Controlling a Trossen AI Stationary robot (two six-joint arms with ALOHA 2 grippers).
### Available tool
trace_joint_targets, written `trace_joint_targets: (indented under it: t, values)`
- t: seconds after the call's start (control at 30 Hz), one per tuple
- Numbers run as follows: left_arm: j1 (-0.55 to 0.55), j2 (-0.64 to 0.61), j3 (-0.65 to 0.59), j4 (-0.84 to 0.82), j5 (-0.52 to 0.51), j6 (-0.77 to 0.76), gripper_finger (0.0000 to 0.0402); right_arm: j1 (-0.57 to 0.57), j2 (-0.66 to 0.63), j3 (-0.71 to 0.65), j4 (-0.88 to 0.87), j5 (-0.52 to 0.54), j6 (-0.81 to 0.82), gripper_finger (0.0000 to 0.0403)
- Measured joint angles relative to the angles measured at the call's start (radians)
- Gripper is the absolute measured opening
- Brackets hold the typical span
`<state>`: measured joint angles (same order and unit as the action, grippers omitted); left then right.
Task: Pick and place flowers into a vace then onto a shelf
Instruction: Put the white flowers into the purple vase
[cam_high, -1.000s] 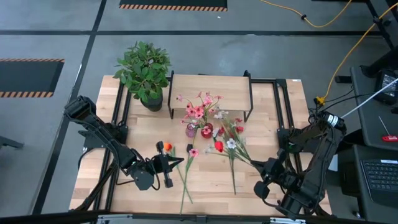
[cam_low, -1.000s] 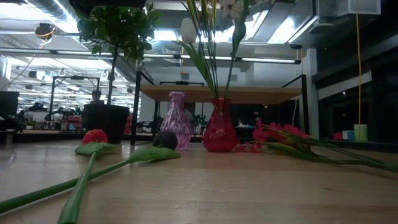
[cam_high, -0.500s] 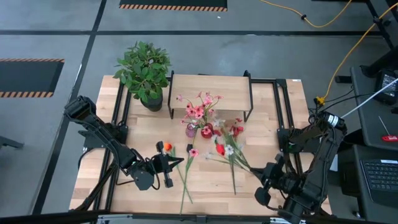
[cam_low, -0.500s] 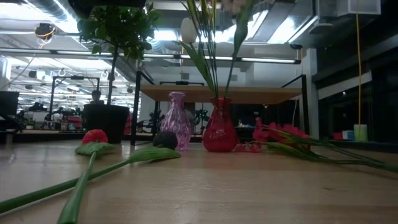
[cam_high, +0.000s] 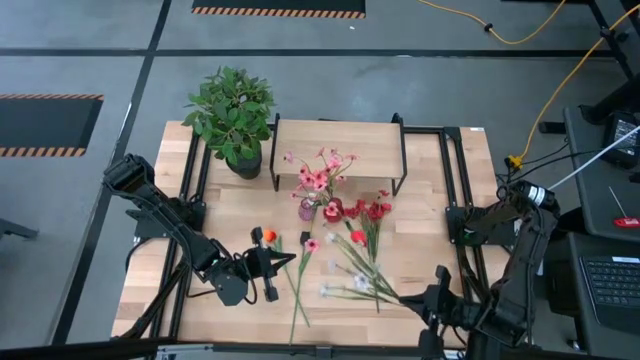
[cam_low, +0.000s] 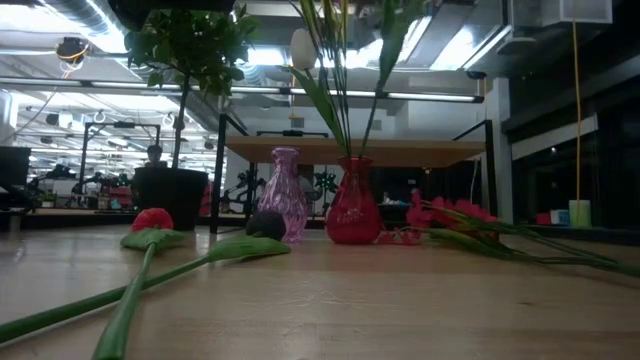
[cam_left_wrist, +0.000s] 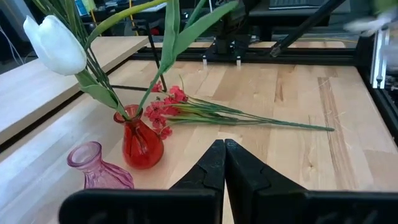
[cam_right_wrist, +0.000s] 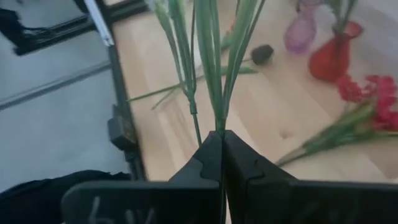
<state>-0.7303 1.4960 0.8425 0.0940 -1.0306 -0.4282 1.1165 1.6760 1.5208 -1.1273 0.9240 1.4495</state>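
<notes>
1. The right gripper (cam_right_wrist: 221, 146) is clenched on a bunch of green stems (cam_right_wrist: 214, 56), flowers lifted near the table's front edge, well in front of the red vase (cam_high: 331, 211).
2. The left gripper (cam_left_wrist: 224, 152) is clenched on nothing and waits left of the red vase, beside loose flowers (cam_high: 300, 265) on the table.
3. The shelf (cam_high: 338, 148) stands just behind the red vase (already crowded with stems).
4. Best carry the bunch high, turn the stem ends down over the vase mouth, then lower slowly, since a sideways knock could tip it.
</notes>
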Motion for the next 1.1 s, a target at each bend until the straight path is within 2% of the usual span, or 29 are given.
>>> trace_joint_targets:
  t: [0.27,0.5,0.6,0.77,0.9,1.0,1.1]
  values:
    - [0.000,0.000,0.000,0.000,0.005,-0.007,0.0002,0.007,0.000,-0.001,0.164,0.054,-0.265,0.0000]
    - [0.000,0.000,0.000,0.021,0.114,-0.004,0.0008,-0.029,-0.009,-0.001,0.263,0.063,-0.523,0.0000]
    - [0.000,0.000,-0.001,0.079,0.129,0.037,0.0007,-0.077,-0.014,-0.001,0.334,-0.001,-0.663,0.0000]
    - [-0.001,0.000,-0.001,0.210,0.172,0.184,0.0008,-0.186,-0.048,-0.002,0.439,-0.179,-0.922,0.0000]
    - [-0.001,0.000,-0.001,0.248,0.206,0.230,0.0011,-0.263,-0.085,-0.048,0.525,-0.214,-1.071,0.0000]
    - [-0.001,0.000,-0.001,0.247,0.219,0.232,0.0013,-0.314,-0.122,-0.126,0.715,-0.306,-1.229,0.0000]
    - [-0.001,0.000,-0.001,0.247,0.221,0.232,0.0013,-0.372,-0.155,-0.232,0.930,-0.445,-1.356,0.0000]
